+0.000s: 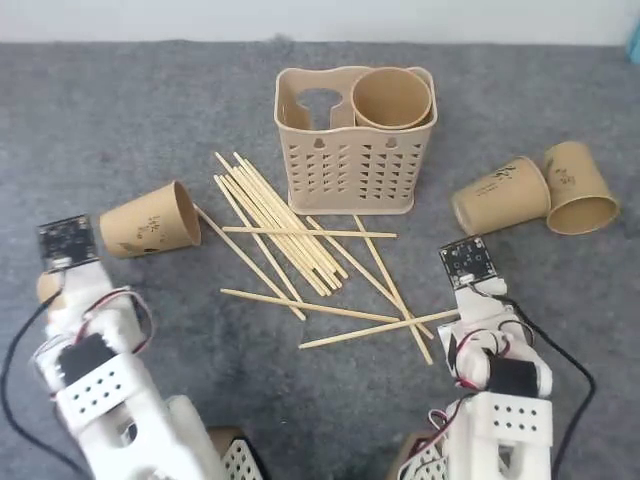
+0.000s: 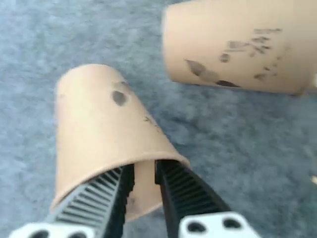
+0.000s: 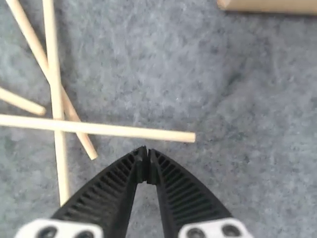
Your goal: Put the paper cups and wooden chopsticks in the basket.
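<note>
My left gripper (image 2: pixel 144 168) is closing on the rim of a tan paper cup (image 2: pixel 99 134) lying on the grey carpet. That cup (image 1: pixel 47 287) peeks out beside the left arm. A second cup (image 2: pixel 233 44) (image 1: pixel 150 220) lies on its side just beyond. Several wooden chopsticks (image 1: pixel 290 240) are scattered in the middle. The beige basket (image 1: pixel 345 165) stands at the back with one cup (image 1: pixel 392 97) in its right compartment. My right gripper (image 3: pixel 146 151) is shut and empty, just short of a chopstick (image 3: pixel 99 128).
Two more paper cups (image 1: pixel 500 195) (image 1: pixel 580 187) lie on their sides at the right, one of them a cup edge (image 3: pixel 267 5) in the right wrist view. The basket's left compartment (image 1: pixel 315 105) holds nothing. Both arm bases stand at the near edge.
</note>
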Controlling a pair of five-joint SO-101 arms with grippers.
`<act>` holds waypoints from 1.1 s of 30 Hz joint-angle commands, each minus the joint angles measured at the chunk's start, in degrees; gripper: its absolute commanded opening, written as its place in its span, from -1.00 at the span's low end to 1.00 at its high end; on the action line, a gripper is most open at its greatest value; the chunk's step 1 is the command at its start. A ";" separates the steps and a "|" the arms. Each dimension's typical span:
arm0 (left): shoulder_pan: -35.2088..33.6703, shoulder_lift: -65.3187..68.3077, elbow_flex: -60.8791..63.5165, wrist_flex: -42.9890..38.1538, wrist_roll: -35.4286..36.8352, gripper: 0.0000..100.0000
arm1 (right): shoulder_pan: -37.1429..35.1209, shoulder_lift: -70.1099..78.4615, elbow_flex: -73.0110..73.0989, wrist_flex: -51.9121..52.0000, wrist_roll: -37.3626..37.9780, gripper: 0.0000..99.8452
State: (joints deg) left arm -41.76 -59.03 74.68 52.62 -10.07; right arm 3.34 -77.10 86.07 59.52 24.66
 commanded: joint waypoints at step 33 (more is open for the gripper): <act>-12.84 22.77 -10.42 -33.67 -10.37 -0.78 | 0.40 -5.14 0.88 2.51 -0.35 -0.98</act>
State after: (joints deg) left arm -53.10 -49.19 71.96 22.55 -19.82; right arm 3.08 -81.05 87.12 61.54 24.66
